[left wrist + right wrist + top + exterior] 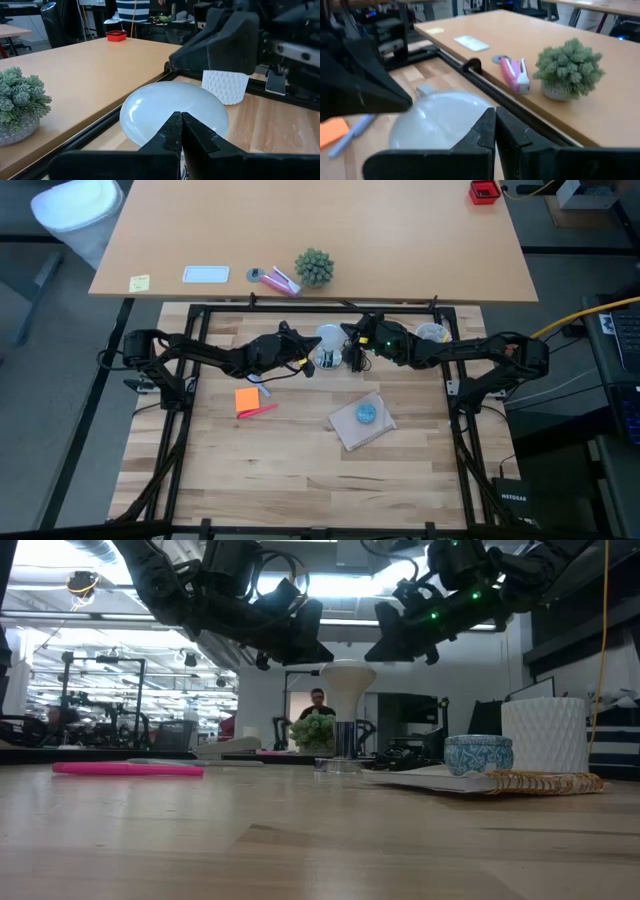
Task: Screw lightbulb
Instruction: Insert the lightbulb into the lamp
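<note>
The lightbulb (347,682), a frosted white globe, stands upright with its narrow end down in a shiny metal socket (345,745) on the wooden table, near the back middle. My left gripper (318,652) is shut and hangs just above the globe's left shoulder. My right gripper (382,648) is shut and hangs just above its right shoulder. Both point roughly level toward each other. In the left wrist view the globe (170,112) lies right beyond the shut fingertips (181,120). In the right wrist view the globe (437,120) lies right beyond the shut fingertips (495,117). My left gripper's shut tip stands at the upper left of the globe (328,668); I cannot tell whether it touches. My right gripper's shut tip stands at the upper right of the globe (368,667); I cannot tell whether it touches.
A white ribbed cup (432,332) stands right of the bulb. A notebook (352,428) with a small blue round blob (366,413) lies nearer. An orange note and pink pen (250,402) lie left of it. The far desk holds a plant (314,267) and small items.
</note>
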Robot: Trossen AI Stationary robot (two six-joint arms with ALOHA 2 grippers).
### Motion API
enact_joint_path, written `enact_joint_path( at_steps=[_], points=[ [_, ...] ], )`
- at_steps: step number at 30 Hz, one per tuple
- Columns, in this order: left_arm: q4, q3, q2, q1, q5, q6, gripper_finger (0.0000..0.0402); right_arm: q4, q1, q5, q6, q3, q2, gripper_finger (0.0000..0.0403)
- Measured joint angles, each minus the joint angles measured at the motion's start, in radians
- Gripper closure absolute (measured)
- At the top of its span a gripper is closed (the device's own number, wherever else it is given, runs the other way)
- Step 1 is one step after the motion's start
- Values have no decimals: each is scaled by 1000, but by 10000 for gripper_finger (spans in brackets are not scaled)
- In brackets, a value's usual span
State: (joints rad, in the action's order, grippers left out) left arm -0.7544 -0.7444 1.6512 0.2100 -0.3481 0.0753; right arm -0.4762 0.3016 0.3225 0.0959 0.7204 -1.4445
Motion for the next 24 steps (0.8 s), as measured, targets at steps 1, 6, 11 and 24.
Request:
enact_joint_path(
  at_steps=[1, 6, 11, 24],
  points=[
    [0, 0, 0, 0, 0, 0, 401, 12, 0, 0, 0, 0, 0, 391],
    [3, 0, 0, 0, 0, 2, 402, 73, 0, 0, 0, 0, 0, 391],
    [3, 0, 0, 0, 0, 3, 401, 89, 0, -11, 0, 2, 1, 391],
    [-75, 4, 4, -48, 2, 5, 401, 95, 0, -41, 1, 1, 1, 391]
  ],
)
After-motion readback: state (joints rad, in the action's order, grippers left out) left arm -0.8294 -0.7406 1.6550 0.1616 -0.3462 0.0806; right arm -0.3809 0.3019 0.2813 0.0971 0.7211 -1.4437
